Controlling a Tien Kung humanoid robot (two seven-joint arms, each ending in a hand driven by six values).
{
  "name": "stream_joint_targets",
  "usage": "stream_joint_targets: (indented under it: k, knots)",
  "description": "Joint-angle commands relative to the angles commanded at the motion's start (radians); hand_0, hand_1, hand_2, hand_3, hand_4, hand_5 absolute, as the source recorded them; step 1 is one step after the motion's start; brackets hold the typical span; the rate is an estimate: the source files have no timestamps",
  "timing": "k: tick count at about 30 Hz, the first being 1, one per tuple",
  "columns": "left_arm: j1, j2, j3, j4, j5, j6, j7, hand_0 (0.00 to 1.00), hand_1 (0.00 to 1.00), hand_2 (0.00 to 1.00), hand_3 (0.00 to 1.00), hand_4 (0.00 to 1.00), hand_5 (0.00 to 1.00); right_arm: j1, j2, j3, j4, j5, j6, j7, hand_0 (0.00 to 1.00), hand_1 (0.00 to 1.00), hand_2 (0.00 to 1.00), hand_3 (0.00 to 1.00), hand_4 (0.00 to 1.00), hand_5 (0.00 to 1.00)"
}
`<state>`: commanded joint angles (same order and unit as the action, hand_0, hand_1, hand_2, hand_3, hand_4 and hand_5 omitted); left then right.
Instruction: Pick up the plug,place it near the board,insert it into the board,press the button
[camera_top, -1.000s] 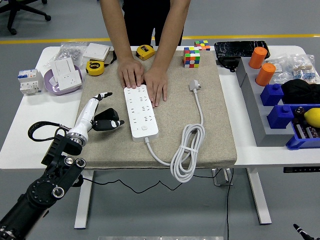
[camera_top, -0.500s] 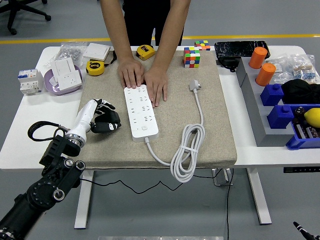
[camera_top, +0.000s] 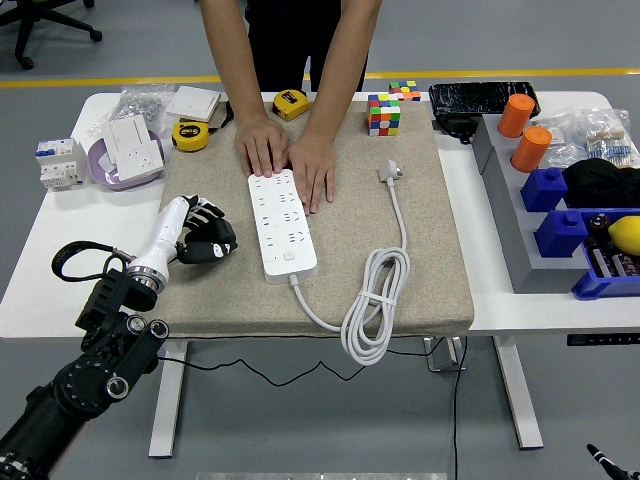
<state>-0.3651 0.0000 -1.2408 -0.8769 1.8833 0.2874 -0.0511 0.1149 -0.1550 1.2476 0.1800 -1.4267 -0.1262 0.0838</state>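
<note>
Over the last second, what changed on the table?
Only the left hand changed: its fingers, spread a second ago, curled in, and the hand drew back slightly left, away from the power strip. It holds nothing. The plug, its coiled cable and the person's hands on the strip stayed put.

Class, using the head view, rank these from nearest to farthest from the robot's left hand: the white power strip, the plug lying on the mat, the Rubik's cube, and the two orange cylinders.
Measured from the left hand:
1. Power strip, just to its right on the mat.
2. Plug, farther right, mid-mat.
3. Rubik's cube, at the mat's far edge; close to the plug's distance, but slightly farther.
4. Orange cylinders, far right.
</note>
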Motion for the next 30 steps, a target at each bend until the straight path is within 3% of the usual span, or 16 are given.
stream_joint_targets:
  k: [14, 21, 30]
  knots:
    - [-0.021, 0.000, 0.032, -0.037, 0.012, -0.009, 0.010, 0.430, 0.431, 0.421, 0.491, 0.749, 0.002, 0.000, -0.002, 0.000, 0.000, 0.001, -0.001, 0.000, 0.955, 0.902, 0.861, 0.878, 0.998, 0.998]
    - [-0.091, 0.000, 0.098, -0.023, 0.008, -0.020, 0.017, 0.429, 0.430, 0.419, 0.485, 0.745, 0.002, 0.004, -0.003, -0.003, 0.000, 0.004, -0.001, 0.000, 0.955, 0.902, 0.861, 0.878, 0.998, 0.998]
    - [-0.193, 0.000, 0.191, 0.035, 0.030, -0.022, 0.021, 0.430, 0.428, 0.420, 0.485, 0.743, 0.002, 0.008, -0.005, -0.007, 0.000, 0.005, 0.000, -0.001, 0.954, 0.902, 0.861, 0.878, 0.998, 0.998]
